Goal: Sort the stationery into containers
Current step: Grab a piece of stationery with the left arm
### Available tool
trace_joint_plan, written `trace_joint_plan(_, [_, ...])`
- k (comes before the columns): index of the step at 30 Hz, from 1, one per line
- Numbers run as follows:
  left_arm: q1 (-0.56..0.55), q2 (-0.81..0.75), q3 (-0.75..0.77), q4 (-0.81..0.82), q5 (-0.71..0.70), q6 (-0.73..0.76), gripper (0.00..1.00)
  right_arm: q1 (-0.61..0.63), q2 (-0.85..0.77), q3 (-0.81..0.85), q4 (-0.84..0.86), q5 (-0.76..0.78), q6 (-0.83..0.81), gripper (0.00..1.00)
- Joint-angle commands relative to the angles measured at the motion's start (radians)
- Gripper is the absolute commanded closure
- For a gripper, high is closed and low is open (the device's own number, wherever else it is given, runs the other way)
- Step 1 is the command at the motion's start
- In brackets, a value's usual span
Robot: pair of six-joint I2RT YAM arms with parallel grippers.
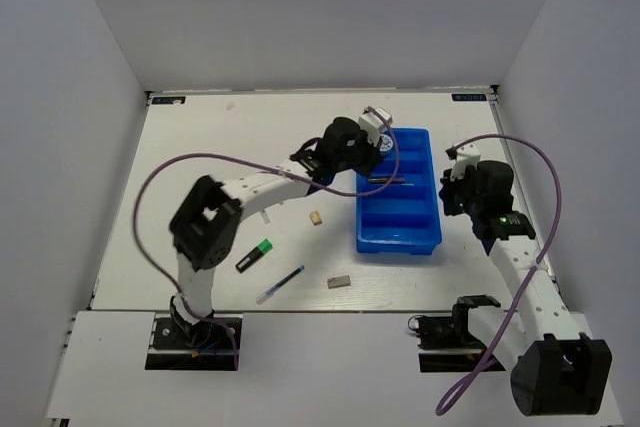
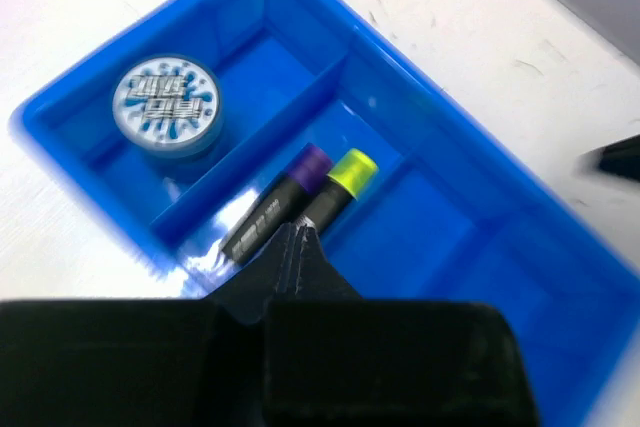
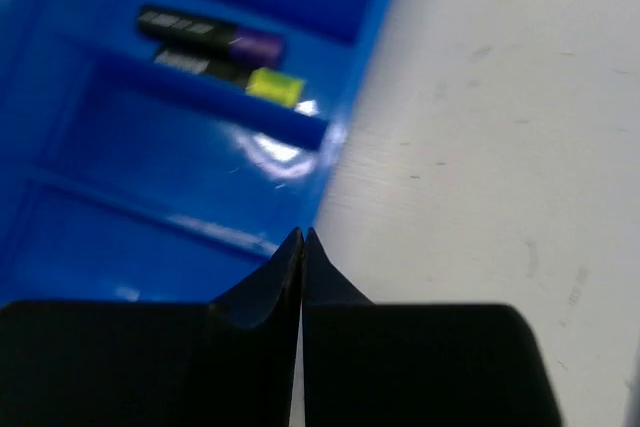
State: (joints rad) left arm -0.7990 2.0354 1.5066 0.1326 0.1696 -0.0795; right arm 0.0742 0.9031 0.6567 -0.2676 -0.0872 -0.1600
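tray: we see one bright blue tray (image 1: 399,215), glossy moulded plastic, a long rectangle split by raised ridges into crosswise compartments, sitting right of centre on the table (image 1: 220,147)

disc: round blue-white disc (image 2: 167,105) with a splashy print, lying flat in the farthest compartment

highlighters in tray: purple-ended highlighter (image 2: 275,207) and yellow-ended highlighter (image 2: 335,192), chunky black barrels, side by side and touching in the next compartment nearer us

green highlighter: green-ended highlighter (image 1: 254,256), same black body, out on the table left of the tray, towards the near edge

pen: thin dark-blue pen (image 1: 280,285), lying slanted near the green one

erasers: small tan eraser (image 1: 316,217) just left of the tray; flat grey eraser (image 1: 339,282) nearer us, right of the pen

left gripper: left gripper (image 2: 295,237) is over the tray's far end, its black tapered fingers pressed tip to tip, holding nothing

right gripper: right gripper (image 3: 302,237) is at the tray's right rim, fingers closed together too, nothing between them

table surface: matte white, a bit scuffed
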Motion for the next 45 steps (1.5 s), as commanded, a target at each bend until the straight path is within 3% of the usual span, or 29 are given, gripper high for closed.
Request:
trace_joint_plan(1, [-0.011,-0.363,-0.025,-0.257,-0.211,-0.132,1.0,0.012,0.037,0.047,-0.109,-0.319,-0.096,1.0])
trace_joint_plan(2, [-0.008,-0.397,-0.034,-0.441,-0.257,-0.184,1.0,0.025,0.051,0.061,-0.128,-0.415,-0.12,0.93])
trace_joint_plan(3, [0.0,-0.506,-0.052,-0.599,-0.439,-0.219,0.98,0.039,0.068,0.102,-0.196,-0.471,-0.124,0.9])
trace_joint_plan(5, [0.035,-0.585,-0.156,-0.73,-0.522,-0.399,0.78,0.097,0.157,0.211,-0.238,-0.513,-0.134,0.79])
trace_joint_plan(6, [0.079,-0.725,-0.263,-0.84,-0.548,-0.437,0.71,0.117,0.18,0.242,-0.278,-0.513,-0.131,0.77])
trace_joint_plan(7, [0.131,-0.775,-0.381,-0.861,-0.545,-0.498,0.58,0.134,0.253,0.27,-0.289,-0.504,-0.13,0.74])
trace_joint_plan(8, [0.151,-0.825,-0.432,-0.882,-0.542,-0.547,0.5,0.209,0.276,0.358,-0.294,-0.488,-0.106,0.64])
trace_joint_plan(9, [0.197,-0.977,-0.582,-0.892,-0.515,-0.552,0.44,0.234,0.325,0.388,-0.309,-0.452,-0.096,0.59])
trace_joint_plan(10, [0.236,-1.024,-0.62,-0.893,-0.477,-0.546,0.36,0.295,0.379,0.415,-0.318,-0.43,-0.067,0.55])
trace_joint_plan(12, [0.266,-1.177,-0.718,-0.93,-0.423,-0.495,0.34,0.404,0.484,0.55,-0.347,-0.384,-0.035,0.53])
trace_joint_plan(13, [0.27,-1.208,-0.733,-0.965,-0.371,-0.476,0.39,0.43,0.566,0.629,-0.376,-0.373,0.003,0.53])
trace_joint_plan(14, [0.271,-1.254,-0.746,-0.978,-0.355,-0.444,0.5,0.453,0.651,0.706,-0.413,-0.367,0.011,0.51])
trace_joint_plan(15, [0.27,-1.293,-0.791,-0.969,-0.331,-0.415,0.68,0.532,0.692,0.786,-0.435,-0.35,0.013,0.51])
trace_joint_plan(16, [0.271,-1.304,-0.798,-0.99,-0.296,-0.395,1.0,0.556,0.806,0.823,-0.479,-0.32,0.026,0.51])
trace_joint_plan(19, [0.27,-1.317,-0.778,-1.088,-0.318,-0.382,1.0,0.665,0.967,0.981,-0.516,-0.185,0.065,0.48])
trace_joint_plan(20, [0.271,-1.32,-0.775,-1.097,-0.321,-0.373,0.98,0.693,0.999,1.009,-0.528,-0.159,0.076,0.46])
trace_joint_plan(21, [0.271,-1.325,-0.775,-1.116,-0.334,-0.371,0.87,0.714,1.025,1.088,-0.538,-0.14,0.097,0.44])
trace_joint_plan(23, [0.27,-1.33,-0.792,-1.111,-0.319,-0.346,0.5,0.733,1.092,1.13,-0.553,-0.114,0.128,0.41])
trace_joint_plan(24, [0.27,-1.325,-0.798,-1.092,-0.288,-0.306,0.43,0.746,1.108,1.149,-0.555,-0.111,0.134,0.36])
trace_joint_plan(27, [0.268,-1.257,-0.81,-1.03,-0.191,-0.206,0.32,0.757,1.103,1.156,-0.538,-0.063,0.139,0.35])
trace_joint_plan(31, [0.256,-1.103,-0.783,-0.99,-0.087,-0.074,0.3,0.74,1.036,1.086,-0.507,-0.008,0.125,0.32])
trace_joint_plan(32, [0.247,-1.077,-0.799,-0.932,-0.04,-0.051,0.32,0.728,0.998,1.066,-0.477,-0.002,0.117,0.54])
trace_joint_plan(33, [0.245,-1.048,-0.806,-0.904,-0.021,0.01,0.41,0.717,0.953,1.046,-0.448,0.0,0.105,0.88])
trace_joint_plan(34, [0.245,-1.029,-0.818,-0.859,0.002,0.036,0.46,0.71,0.927,0.966,-0.426,0.004,0.099,1.0])
trace_joint_plan(36, [0.257,-0.989,-0.83,-0.806,0.037,0.073,0.55,0.69,0.847,0.888,-0.333,-0.038,0.067,1.0])
trace_joint_plan(40, [0.267,-0.904,-0.816,-0.769,0.018,0.207,0.52,0.662,0.72,0.824,-0.292,-0.049,0.073,1.0])
trace_joint_plan(45, [0.268,-0.775,-0.793,-0.754,-0.016,0.256,0.51,0.618,0.62,0.755,-0.283,-0.089,0.097,1.0])
